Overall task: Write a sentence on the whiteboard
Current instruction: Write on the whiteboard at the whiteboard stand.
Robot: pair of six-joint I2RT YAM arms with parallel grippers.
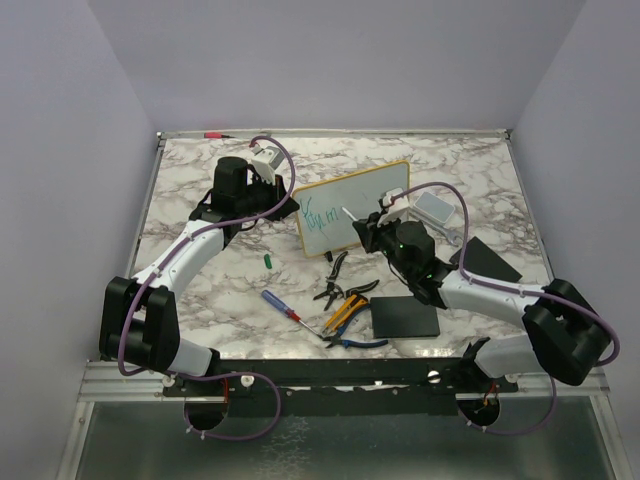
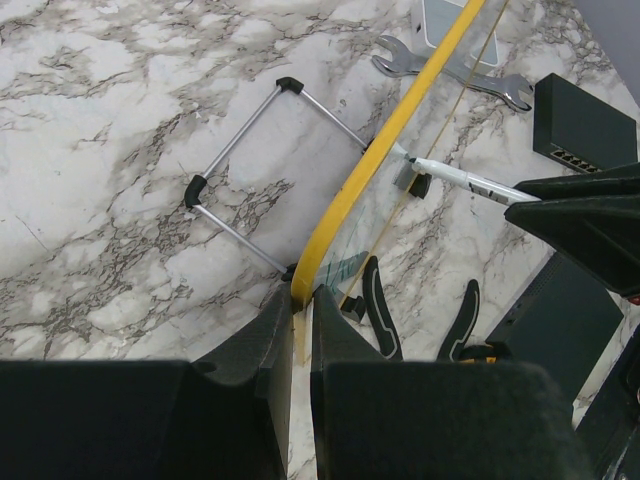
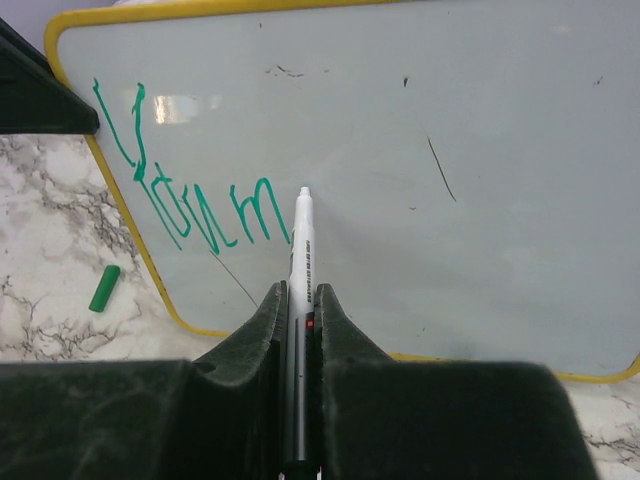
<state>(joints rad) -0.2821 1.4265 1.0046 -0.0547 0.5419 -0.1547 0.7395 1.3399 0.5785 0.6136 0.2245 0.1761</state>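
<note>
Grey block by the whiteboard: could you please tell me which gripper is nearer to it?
Right. In the top view, the right gripper, holding a marker to the whiteboard, is just left of the grey block. The left gripper clamps the board's opposite, left edge.

Whiteboard [image 1: 365, 195]: propped upright, mid-rear of the bench [image 1: 200, 290].
Sentence [image 1: 321, 214]: on the whiteboard's left part.
Left pincer [image 2: 300, 300]: clamped on the whiteboard's left edge.
Right pincer [image 3: 300, 295]: before the whiteboard, gripping a marker [image 3: 301, 250], tip just right of the sentence.
Cap [image 1: 268, 259]: before the whiteboard's left corner.
Pliers [image 1: 337, 265]: before the whiteboard.
Pad [image 1: 404, 318]: well before its right half.
Block [image 1: 434, 207]: beside its right end.
</note>
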